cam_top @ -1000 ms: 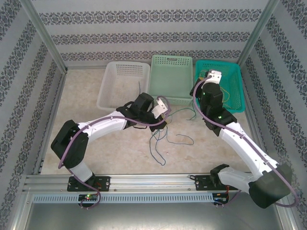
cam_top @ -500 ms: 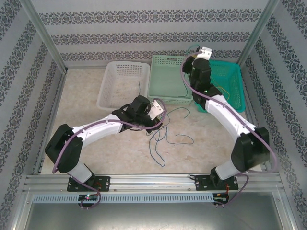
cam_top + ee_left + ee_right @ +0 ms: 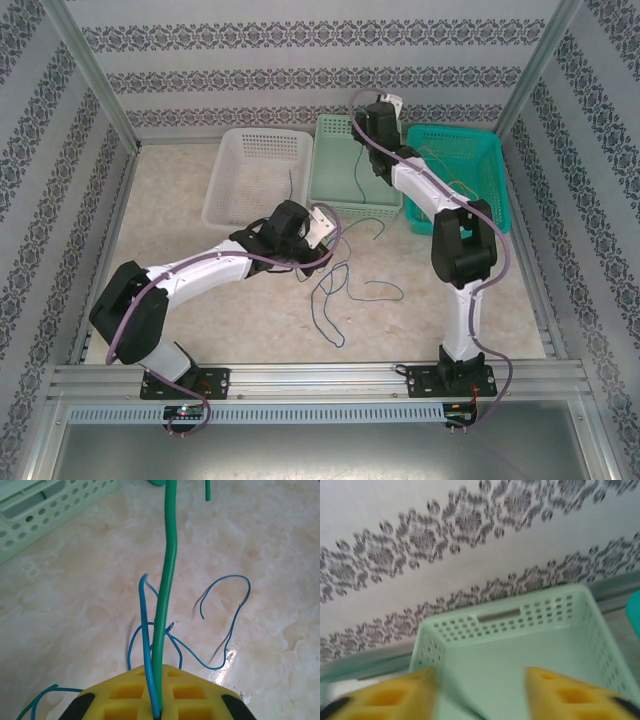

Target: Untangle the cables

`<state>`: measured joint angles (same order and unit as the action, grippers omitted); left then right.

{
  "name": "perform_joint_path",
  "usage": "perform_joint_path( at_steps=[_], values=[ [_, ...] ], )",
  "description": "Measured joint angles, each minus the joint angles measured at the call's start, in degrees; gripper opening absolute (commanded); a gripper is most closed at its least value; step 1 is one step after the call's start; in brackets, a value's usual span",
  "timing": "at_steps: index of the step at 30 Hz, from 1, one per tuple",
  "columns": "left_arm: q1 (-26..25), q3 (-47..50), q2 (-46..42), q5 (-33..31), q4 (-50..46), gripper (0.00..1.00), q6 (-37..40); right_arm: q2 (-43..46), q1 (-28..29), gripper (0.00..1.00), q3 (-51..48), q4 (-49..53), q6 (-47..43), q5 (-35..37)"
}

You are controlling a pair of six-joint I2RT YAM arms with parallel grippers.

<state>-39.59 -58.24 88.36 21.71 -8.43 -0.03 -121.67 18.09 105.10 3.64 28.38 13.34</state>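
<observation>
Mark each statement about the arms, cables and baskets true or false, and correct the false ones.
1. The left gripper is shut on a green cable. True.
2. The right gripper is shut on a blue cable. False: its jaws stand open above the light green basket.
3. The teal basket stands leftmost. False: it is rightmost; the white basket is leftmost.
4. A blue cable lies on the table. True.

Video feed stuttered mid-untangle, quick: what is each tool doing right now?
Left tool: closed on the green cable, with a blue cable running in beside it.
Right tool: open over the light green basket, gripping nothing.
</observation>
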Motion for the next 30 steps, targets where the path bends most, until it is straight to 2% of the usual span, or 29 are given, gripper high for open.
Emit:
perform_joint_path(
  at_steps=[2, 7, 11, 14, 17, 22, 26, 30],
  values=[
    [0.35, 0.15, -0.52, 0.04, -0.02, 0.01, -0.44, -1.40, 0.00, 0.98, 3.65, 4.50, -0.35, -1.42],
    [0.72, 0.15, -0.66, 0.04, 0.09, 0.01, -1.55, -1.20, 0.00, 0.98, 9.07, 12.28, -2.10, -3.87],
    [0.74, 0.15, -0.66, -0.04, 0.15, 0.00, -2.19, 2.56, -0.37, 0.90, 8.57, 18.08, -2.14, -4.92],
    [0.90, 0.11, -0.42, -0.83, 0.13, 0.01, -2.67, 8.55, -0.87, 0.82, 4.92, 21.46, -1.22, -7.34],
    [1.40, -0.17, 0.61, -1.38, 0.07, 0.01, -3.50, 16.70, -0.96, 0.81, -2.19, 22.60, -1.09, -10.51],
    [1.86, -1.44, 1.53, -1.53, -0.07, 0.01, -4.28, 31.06, 2.05, 0.79, -18.69, 21.11, -1.75, -13.57],
    [2.08, -2.29, 1.68, -0.70, 0.35, 0.01, -5.29, 41.09, 3.17, 0.66, -33.05, 17.00, -0.92, -16.92],
    [2.73, -2.29, 1.70, 0.59, 0.42, 0.01, -6.64, 48.19, 3.50, 0.63, -45.77, 13.35, 1.42, -20.33]
  ],
)
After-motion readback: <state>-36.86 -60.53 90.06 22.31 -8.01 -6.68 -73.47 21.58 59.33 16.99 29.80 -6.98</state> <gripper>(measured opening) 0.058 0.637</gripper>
